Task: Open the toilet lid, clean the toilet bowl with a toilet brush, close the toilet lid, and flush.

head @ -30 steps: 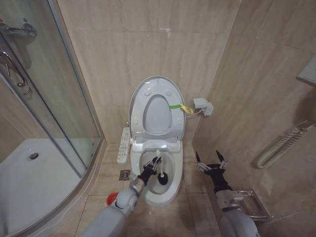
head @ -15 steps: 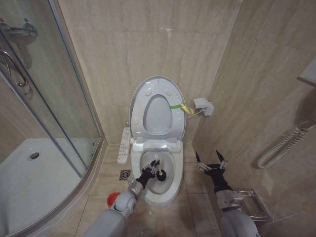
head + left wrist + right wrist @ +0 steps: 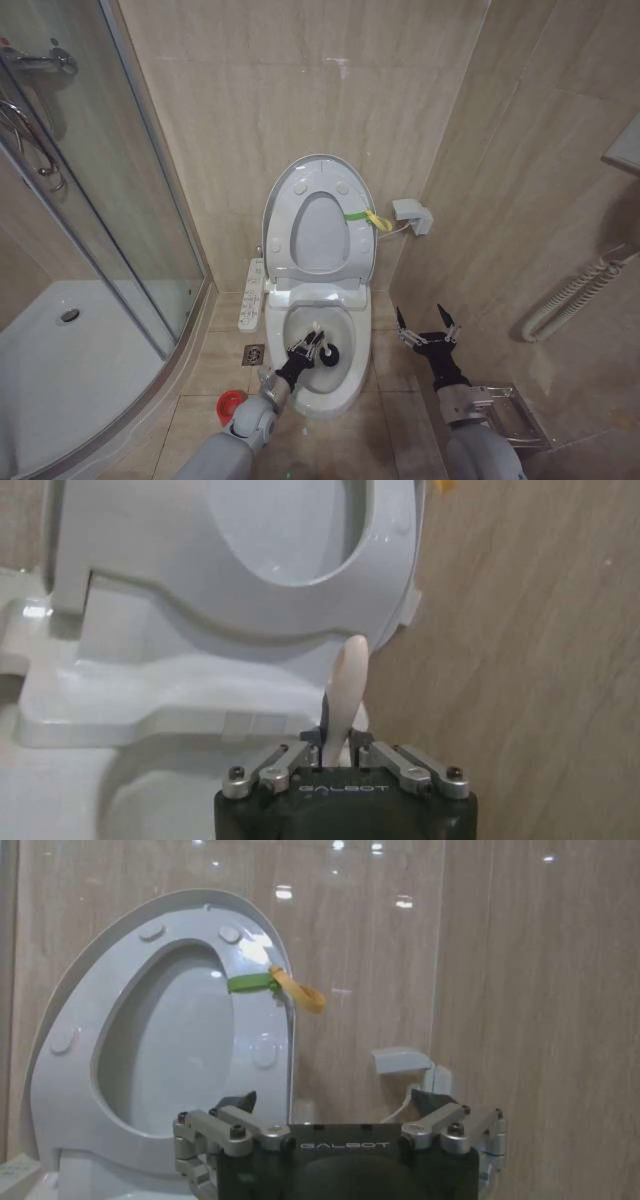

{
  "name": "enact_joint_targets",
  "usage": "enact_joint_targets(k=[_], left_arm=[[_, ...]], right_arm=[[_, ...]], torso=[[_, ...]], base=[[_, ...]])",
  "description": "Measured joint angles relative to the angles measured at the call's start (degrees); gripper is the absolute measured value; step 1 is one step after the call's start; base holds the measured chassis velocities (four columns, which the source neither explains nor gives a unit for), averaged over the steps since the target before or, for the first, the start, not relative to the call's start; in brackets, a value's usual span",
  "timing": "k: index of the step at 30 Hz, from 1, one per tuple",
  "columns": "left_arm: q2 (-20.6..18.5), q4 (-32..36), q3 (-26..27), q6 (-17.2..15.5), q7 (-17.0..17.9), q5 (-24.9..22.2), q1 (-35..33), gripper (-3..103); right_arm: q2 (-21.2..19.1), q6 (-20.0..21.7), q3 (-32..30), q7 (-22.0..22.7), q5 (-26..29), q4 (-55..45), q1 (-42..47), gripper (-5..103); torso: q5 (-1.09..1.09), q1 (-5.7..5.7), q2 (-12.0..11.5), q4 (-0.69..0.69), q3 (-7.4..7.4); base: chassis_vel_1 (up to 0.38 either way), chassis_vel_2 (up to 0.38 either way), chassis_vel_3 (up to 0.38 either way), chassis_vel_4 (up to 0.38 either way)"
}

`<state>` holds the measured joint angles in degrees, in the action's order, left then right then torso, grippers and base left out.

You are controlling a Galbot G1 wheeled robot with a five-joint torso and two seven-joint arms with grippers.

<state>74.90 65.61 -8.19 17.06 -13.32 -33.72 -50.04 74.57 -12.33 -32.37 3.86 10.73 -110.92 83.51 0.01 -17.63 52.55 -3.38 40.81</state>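
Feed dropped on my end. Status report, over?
Left gripper shut on toilet brush, head down in toilet bowl. Right gripper open, idle beside it. Toilet lid up. Nothing in the way.

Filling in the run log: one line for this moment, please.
lid: toilet lid up | left gripper shut on toilet brush, in toilet bowl | right gripper open, beside bowl
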Motion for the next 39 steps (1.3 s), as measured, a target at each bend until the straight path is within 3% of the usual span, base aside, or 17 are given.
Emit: enact_joint_targets(k=[5, 9, 13, 24, 39], left_arm=[[-0.19, 0.99, 0.39, -0.15, 0.27, -0.36, -0.17, 18], [-1.58, 8.97, -0.42, -2.41, 2.04, -2.45, -0.44, 18], [-2.02, 12.82, -0.84, -3.66, 3.37, -3.96, -0.48, 18], [-0.11, 2.36, -0.09, -0.61, -0.11, -1.41, -0.55, 18], [-1.38, 11.16, -0.14, -1.98, 0.12, -5.72, -0.89, 18]], right_arm=[[0.00, 0.00, 0.00, 0.00, 0.00, 0.00, 0.00, 100], [0.00, 0.00, 0.00, 0.01, 0.00, 0.00, 0.00, 100], [0.00, 0.00, 0.00, 0.00, 0.00, 0.00, 0.00, 100], [0.00, 0.00, 0.00, 0.00, 0.00, 0.00, 0.00, 100], [0.00, 0.00, 0.00, 0.00, 0.00, 0.00, 0.00, 100]], torso=[[-0.02, -0.01, -0.02, 0.00, 0.02], [-0.03, -0.03, -0.02, -0.03, 0.03], [-0.02, -0.02, -0.02, -0.03, 0.02], [0.00, -0.01, -0.01, 0.00, 0.01], [-0.02, -0.02, -0.01, -0.03, 0.02]], base=[[0.000, 0.000, 0.000, 0.000], [0.000, 0.000, 0.000, 0.000], [0.000, 0.000, 0.000, 0.000], [0.000, 0.000, 0.000, 0.000], [0.000, 0.000, 0.000, 0.000]])
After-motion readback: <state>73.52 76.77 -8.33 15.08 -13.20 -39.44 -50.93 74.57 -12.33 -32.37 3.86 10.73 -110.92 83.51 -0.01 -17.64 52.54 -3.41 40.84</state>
